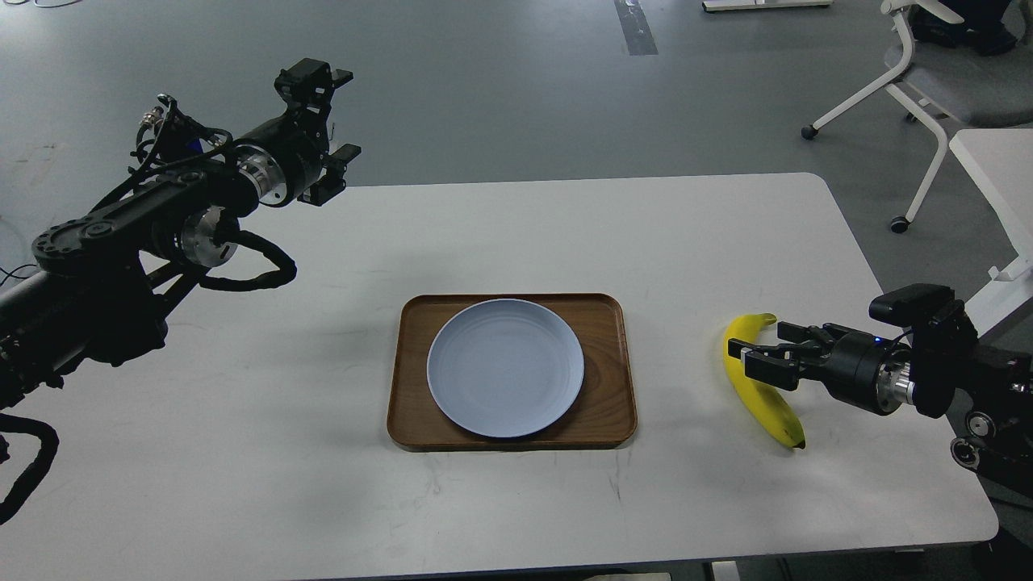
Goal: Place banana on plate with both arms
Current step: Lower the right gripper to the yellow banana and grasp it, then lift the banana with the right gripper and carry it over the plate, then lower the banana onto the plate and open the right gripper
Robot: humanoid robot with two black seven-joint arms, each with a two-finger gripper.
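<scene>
The yellow banana (779, 416) lies on the white table, right of the tray, with its dark tip toward me. The pale blue-grey plate (504, 368) sits empty on the brown wooden tray (607, 323) at the table's middle. My right gripper (759, 352) comes in low from the right and is over the banana's middle, its fingers wide open. I cannot tell whether they touch the banana. My left gripper (327, 119) is held high over the table's far left edge, open and empty, far from the plate.
The white table (242, 452) ends close behind my left gripper and right of the banana. An office chair (928, 73) and a second white table (997, 165) stand off to the right on the grey floor.
</scene>
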